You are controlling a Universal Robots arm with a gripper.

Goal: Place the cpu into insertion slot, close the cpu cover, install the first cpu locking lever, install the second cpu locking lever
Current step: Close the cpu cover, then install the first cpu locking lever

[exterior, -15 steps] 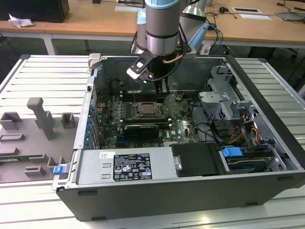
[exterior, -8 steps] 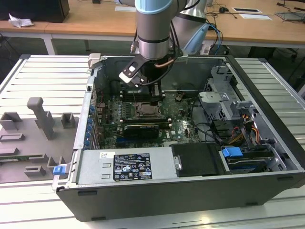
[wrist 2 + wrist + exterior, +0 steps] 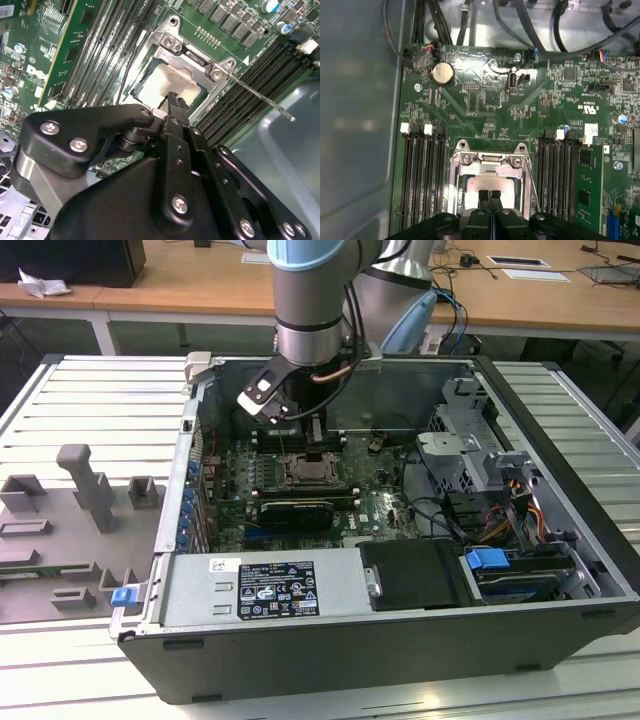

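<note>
The cpu (image 3: pixel 485 184) lies flat in the insertion slot (image 3: pixel 310 472), its pale metal face (image 3: pixel 167 82) showing through the window of the cpu cover (image 3: pixel 487 159). The silvery cover (image 3: pixel 192 55) lies down over the socket. My gripper (image 3: pixel 489 193) is shut, its black fingertips (image 3: pixel 172 100) pressed together right over the near edge of the chip's face, with nothing held between them. In the exterior view the gripper (image 3: pixel 313 435) hangs straight above the socket inside the open computer case. A thin wire locking lever (image 3: pixel 260 97) sticks out free beside the socket (image 3: pixel 534 187).
Long black memory slots (image 3: pixel 422 175) (image 3: pixel 560 170) flank the socket on both sides. A coin battery (image 3: pixel 442 73) and cables (image 3: pixel 535 30) lie beyond it. The grey case wall (image 3: pixel 355 125), an expansion card (image 3: pixel 295 510), a drive cage (image 3: pixel 470 440) and the power supply (image 3: pixel 270 585) hem in the board.
</note>
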